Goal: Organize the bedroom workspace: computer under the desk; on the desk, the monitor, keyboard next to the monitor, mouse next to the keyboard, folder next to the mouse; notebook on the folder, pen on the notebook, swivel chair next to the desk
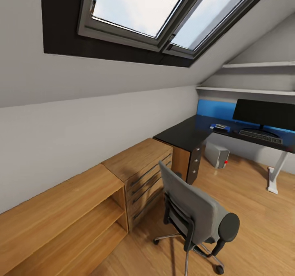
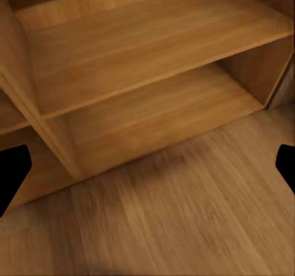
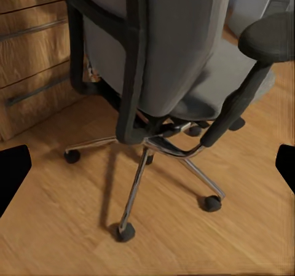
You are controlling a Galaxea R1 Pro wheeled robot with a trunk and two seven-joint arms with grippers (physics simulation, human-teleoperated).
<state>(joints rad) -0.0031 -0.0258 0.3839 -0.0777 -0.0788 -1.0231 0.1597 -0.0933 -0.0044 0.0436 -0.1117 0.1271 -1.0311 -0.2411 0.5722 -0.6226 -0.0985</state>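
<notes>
Chair stands on the wood floor, back toward camera, well apart from the worktop; one dresser and one open shelf unit line the wall beside it. One monitor and one keyboard sit along the worktop's far edge, folder near its inner corner. One computer on the floor beneath. Left jaws and right jaws: fingertips wide apart at frame edges, nothing held.
</notes>
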